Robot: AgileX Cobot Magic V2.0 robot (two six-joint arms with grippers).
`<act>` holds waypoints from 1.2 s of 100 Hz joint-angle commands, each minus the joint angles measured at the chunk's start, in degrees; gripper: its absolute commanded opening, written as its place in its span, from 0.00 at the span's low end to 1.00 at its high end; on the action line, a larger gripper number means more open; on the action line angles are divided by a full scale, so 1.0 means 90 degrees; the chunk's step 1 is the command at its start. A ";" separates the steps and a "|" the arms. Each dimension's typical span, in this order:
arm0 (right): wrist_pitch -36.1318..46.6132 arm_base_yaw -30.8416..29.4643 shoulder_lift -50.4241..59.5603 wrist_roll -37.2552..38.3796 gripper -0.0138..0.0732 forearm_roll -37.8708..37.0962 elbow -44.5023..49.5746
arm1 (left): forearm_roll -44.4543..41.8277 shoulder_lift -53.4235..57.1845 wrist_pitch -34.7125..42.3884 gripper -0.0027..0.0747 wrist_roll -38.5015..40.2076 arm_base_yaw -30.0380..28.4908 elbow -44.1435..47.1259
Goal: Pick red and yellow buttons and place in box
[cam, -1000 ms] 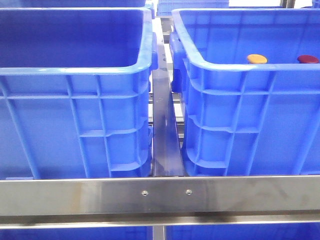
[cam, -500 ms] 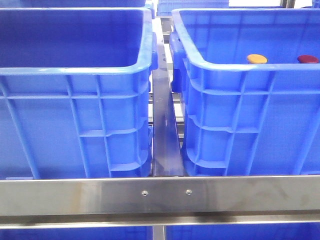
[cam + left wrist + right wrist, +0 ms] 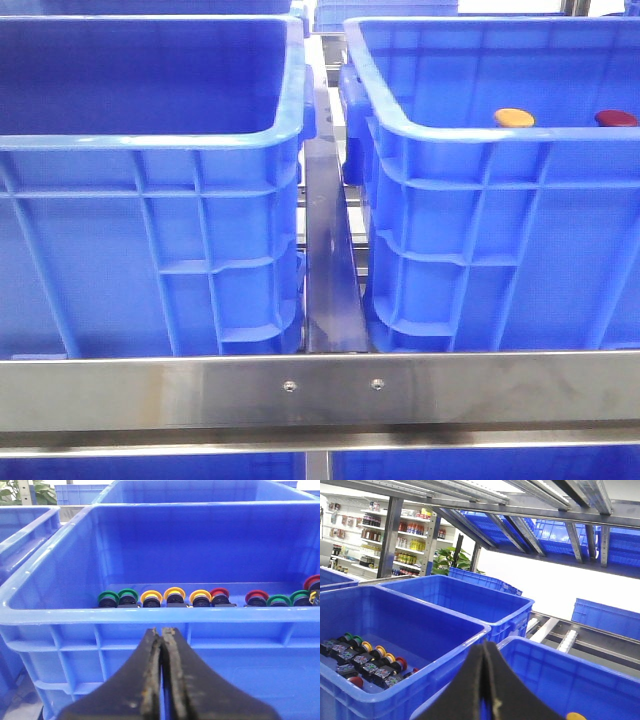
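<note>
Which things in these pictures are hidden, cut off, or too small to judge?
- Front view: the left crate floor is hidden by its near wall.
- Front view: the yellow button and red button show only their tops over the right crate rim.
- Front view: neither arm appears.
- Left wrist view: the rim hides the bases of the button row.
- Right wrist view: the bottom edge cuts the yellow cap.

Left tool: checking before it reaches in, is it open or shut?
Shut. In the left wrist view the left tool has its two fingers pressed together, nothing between them.
</note>
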State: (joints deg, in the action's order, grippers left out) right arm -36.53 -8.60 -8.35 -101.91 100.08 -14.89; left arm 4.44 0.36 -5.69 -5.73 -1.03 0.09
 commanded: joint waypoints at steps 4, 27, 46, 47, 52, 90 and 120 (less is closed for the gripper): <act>0.0253 -0.0001 -0.0069 -0.0078 0.09 0.0349 -0.0149 | -0.0003 0.0195 0.0450 0.01 0.0072 0.0005 0.0333; 0.0881 0.0028 -0.0036 -0.0078 0.09 0.0304 -0.0123 | -0.0003 0.0195 0.0450 0.01 0.0072 0.0005 0.0333; 0.1544 0.0013 -0.0036 0.0771 0.09 -0.0576 -0.0123 | -0.0003 0.0195 0.0450 0.01 0.0072 0.0005 0.0333; 0.1568 0.0013 -0.0036 0.0935 0.09 -0.0656 -0.0123 | -0.0003 0.0195 0.0450 0.01 0.0072 0.0005 0.0333; 0.1758 0.0013 -0.0036 0.1497 0.09 -0.1208 -0.0123 | -0.0003 0.0195 0.0450 0.01 0.0072 0.0005 0.0333; 0.2781 0.0032 -0.0036 0.4960 0.09 -0.5318 -0.0123 | -0.0003 0.0195 0.0450 0.01 0.0072 0.0005 0.0333; 0.3493 0.0182 -0.0036 0.8555 0.09 -0.8910 -0.0099 | -0.0003 0.0195 0.0450 0.01 0.0072 0.0005 0.0333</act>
State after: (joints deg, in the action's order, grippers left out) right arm -12.65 -8.21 -8.07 -32.14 27.92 -14.65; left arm 4.44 0.36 -5.69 -5.61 -1.03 0.09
